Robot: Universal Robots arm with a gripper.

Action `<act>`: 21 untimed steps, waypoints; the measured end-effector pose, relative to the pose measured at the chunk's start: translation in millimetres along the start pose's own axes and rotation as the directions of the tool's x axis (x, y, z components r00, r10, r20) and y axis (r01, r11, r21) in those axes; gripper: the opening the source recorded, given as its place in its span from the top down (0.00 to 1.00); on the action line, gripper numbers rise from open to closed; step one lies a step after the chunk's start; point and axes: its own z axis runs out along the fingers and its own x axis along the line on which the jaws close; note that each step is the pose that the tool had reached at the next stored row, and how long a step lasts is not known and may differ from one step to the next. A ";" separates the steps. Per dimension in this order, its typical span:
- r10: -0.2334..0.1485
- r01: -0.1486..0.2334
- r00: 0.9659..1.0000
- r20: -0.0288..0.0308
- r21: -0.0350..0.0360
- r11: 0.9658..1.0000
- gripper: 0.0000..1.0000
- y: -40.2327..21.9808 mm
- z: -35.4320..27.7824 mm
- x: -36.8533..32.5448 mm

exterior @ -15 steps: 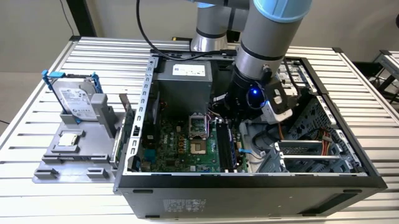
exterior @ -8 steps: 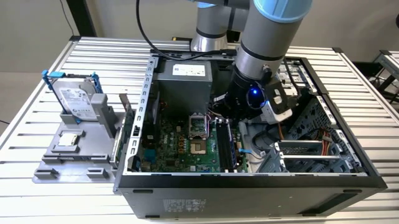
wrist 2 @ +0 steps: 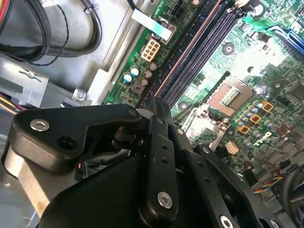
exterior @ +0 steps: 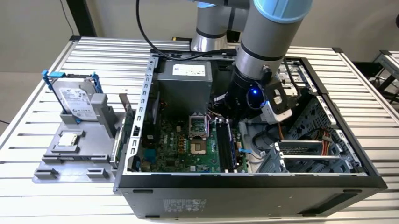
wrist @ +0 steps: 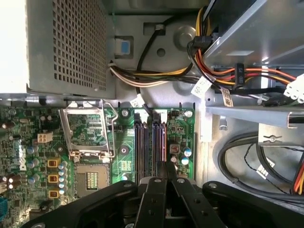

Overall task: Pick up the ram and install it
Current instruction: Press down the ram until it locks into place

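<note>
Fingers (wrist: 166, 171) pinched narrow on ram (wrist: 167, 167) edge over memory slots (wrist: 151, 147), frame centre; misalignment risks jamming.

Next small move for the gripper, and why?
Likely a short, slow descent: the gripper sits over the memory slots, lined up along them, beside the open CPU socket. Whether it holds the ram is unclear, so check first.
</note>
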 end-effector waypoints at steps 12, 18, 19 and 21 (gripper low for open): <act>0.000 0.000 1.000 -0.001 -0.026 1.000 1.00 -11.4 -0.3 -0.6; -0.001 0.001 1.000 -0.001 -0.028 1.000 1.00 -12.1 -1.1 -0.7; -0.001 0.001 1.000 -0.001 -0.028 1.000 1.00 -12.2 -1.1 -0.7; -0.007 0.007 1.000 -0.001 -0.027 1.000 1.00 -12.2 -1.1 -0.7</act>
